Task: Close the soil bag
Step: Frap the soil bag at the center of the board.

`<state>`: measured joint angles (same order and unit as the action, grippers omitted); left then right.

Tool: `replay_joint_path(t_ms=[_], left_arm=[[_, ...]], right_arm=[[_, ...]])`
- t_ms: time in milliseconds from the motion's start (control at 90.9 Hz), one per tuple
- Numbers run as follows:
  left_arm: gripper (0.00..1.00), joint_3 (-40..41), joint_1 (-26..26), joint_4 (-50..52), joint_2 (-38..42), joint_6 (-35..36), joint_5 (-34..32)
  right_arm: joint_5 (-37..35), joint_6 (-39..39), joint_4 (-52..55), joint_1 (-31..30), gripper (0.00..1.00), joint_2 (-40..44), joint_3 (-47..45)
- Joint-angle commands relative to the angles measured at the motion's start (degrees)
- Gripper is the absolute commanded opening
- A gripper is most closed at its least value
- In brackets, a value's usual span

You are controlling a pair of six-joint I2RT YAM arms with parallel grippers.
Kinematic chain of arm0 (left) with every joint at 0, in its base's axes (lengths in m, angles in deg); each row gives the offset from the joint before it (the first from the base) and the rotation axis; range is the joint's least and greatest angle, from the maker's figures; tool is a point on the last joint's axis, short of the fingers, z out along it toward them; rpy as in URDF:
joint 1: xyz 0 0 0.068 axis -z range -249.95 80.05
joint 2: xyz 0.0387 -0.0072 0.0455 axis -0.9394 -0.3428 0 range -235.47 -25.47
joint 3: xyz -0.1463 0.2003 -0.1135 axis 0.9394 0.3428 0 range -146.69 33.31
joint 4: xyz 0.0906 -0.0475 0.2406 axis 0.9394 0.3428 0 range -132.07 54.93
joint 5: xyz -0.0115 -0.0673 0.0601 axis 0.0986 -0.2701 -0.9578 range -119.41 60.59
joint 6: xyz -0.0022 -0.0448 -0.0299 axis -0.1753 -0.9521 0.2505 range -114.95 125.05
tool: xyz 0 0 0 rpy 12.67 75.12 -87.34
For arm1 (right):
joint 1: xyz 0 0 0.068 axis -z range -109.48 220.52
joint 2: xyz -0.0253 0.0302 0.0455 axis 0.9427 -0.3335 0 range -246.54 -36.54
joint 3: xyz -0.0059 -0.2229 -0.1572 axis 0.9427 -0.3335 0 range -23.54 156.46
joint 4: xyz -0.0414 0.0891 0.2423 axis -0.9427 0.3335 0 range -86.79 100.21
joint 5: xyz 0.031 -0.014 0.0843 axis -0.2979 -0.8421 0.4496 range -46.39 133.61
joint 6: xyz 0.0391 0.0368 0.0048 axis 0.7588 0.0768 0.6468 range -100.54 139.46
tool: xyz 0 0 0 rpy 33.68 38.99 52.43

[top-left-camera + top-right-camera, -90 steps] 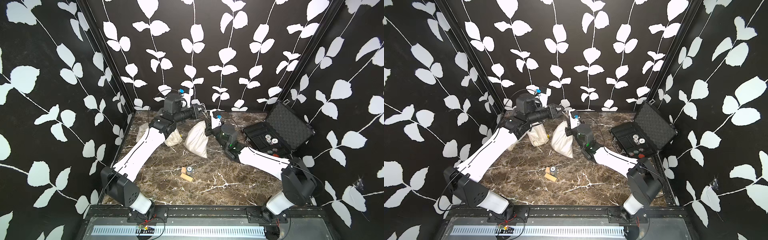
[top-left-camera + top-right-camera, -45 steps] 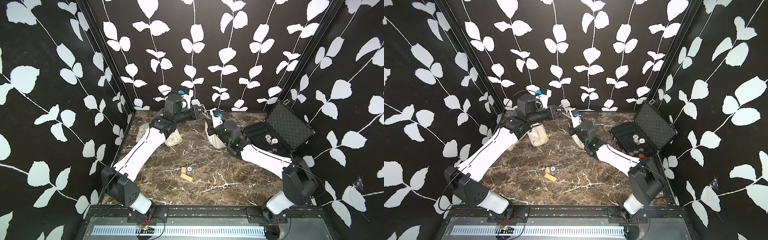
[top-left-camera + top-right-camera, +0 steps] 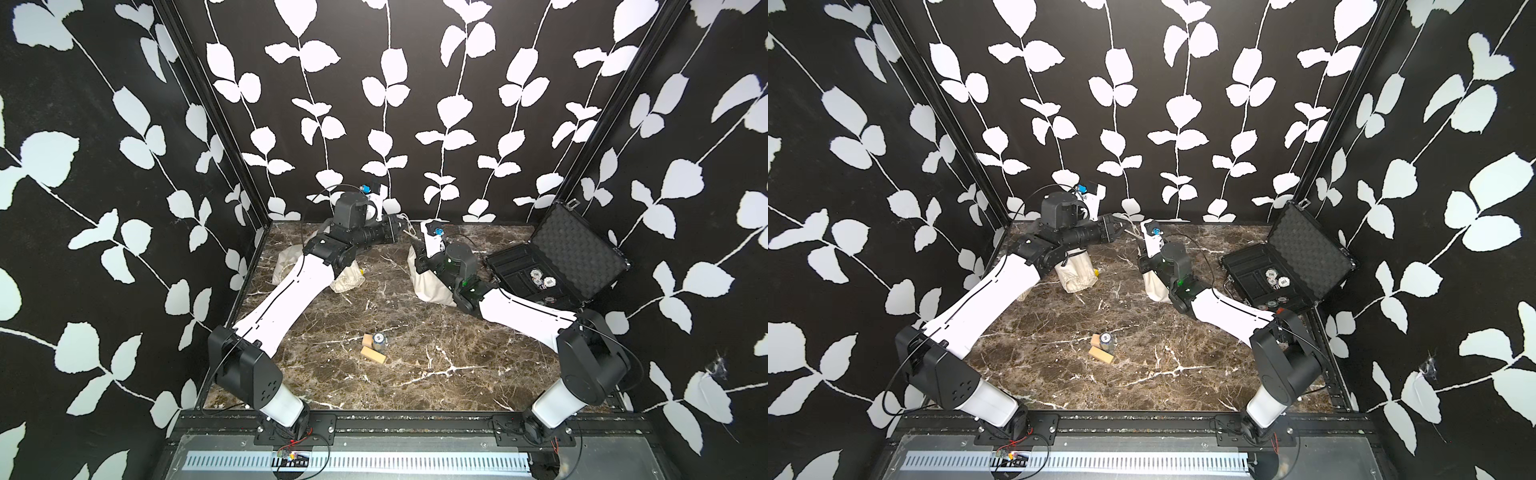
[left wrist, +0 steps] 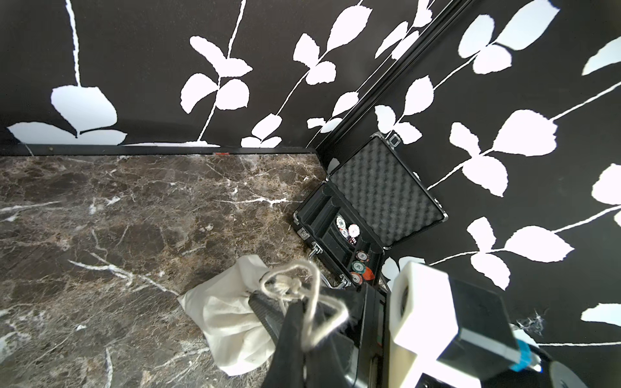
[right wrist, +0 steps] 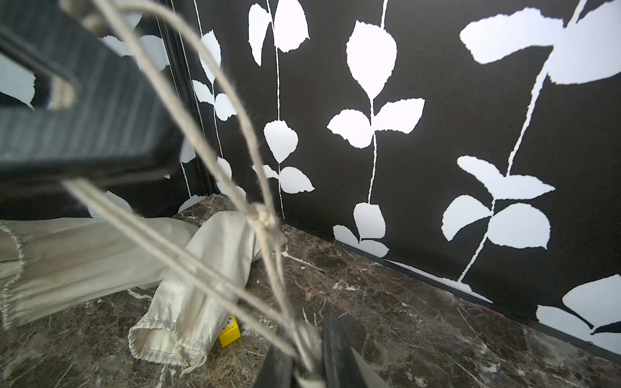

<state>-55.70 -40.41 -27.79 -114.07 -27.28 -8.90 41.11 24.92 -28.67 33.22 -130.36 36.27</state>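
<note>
Bag [image 3: 428, 287]: hanging above the counter [image 3: 415, 376] towards its back edge, under my right arm, close to the open case [image 3: 582, 245].
Left fingers [image 3: 397, 227]: clenched on the cord [image 5: 263, 220], raised close to the back wall.
Right fingers [image 5: 339, 356]: pinching the same cord at the bag's top.
Room: I see bare counter towards the front, with only a block [image 3: 372, 354] and can [image 3: 379, 340] midway. A second bag [image 3: 347, 279] lies under my left arm.

Bright, even light for you.
Shadows on the table [image 3: 415, 353] are soft; the cord [image 5: 263, 220] above it blurs in your right wrist view.
</note>
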Motion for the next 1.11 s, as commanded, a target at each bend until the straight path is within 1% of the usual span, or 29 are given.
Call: replay_joint_path(t_ms=[0, 55, 143, 264, 363, 517, 649, 880, 957, 1100], left_arm=[[0.00, -0.8, -2.2, -15.9, 9.6, 0.3, -0.3], [0.00, 0.8, -2.2, -16.6, 9.8, 0.2, -0.4], [0.00, 2.4, -2.2, -17.5, 9.6, 0.2, -0.6], [0.00, 2.0, -2.2, -16.8, 8.4, 0.9, 0.3], [0.00, 1.9, -2.2, -17.1, 7.5, 1.8, 1.0], [0.00, 1.8, -1.8, -18.7, 4.6, 0.7, 5.0], [0.00, 2.7, -0.9, -21.4, 2.8, -0.4, 6.0], [0.00, 2.0, 1.6, -24.2, 0.4, -2.3, 9.1], [0.00, 1.4, 2.4, -26.0, -0.4, -3.7, 10.7], [0.00, 0.8, 3.4, -25.3, -0.8, -3.0, 11.4]], right_arm=[[-10.4, 2.5, 21.6, 5.6, 0.15, -6.0, -6.7], [-9.8, 2.4, 20.9, 5.6, 0.16, -5.9, -7.4], [-6.7, 1.3, 19.5, 5.9, 0.18, -5.8, -7.9], [-3.1, -1.7, 20.3, 6.0, 0.21, -3.8, -6.9], [1.0, -3.4, 19.7, 5.9, 0.29, 0.9, -7.2], [5.8, -3.8, 16.0, 5.3, 0.45, 8.1, -8.1], [7.0, -4.0, 14.6, 3.5, 0.59, 10.9, -6.3], [7.8, -3.0, 12.5, 0.1, 0.78, 13.6, -1.5], [7.6, -2.2, 10.9, -0.6, 0.81, 14.3, -0.5], [6.5, -0.7, 9.1, -1.0, 0.81, 14.3, 2.1]])
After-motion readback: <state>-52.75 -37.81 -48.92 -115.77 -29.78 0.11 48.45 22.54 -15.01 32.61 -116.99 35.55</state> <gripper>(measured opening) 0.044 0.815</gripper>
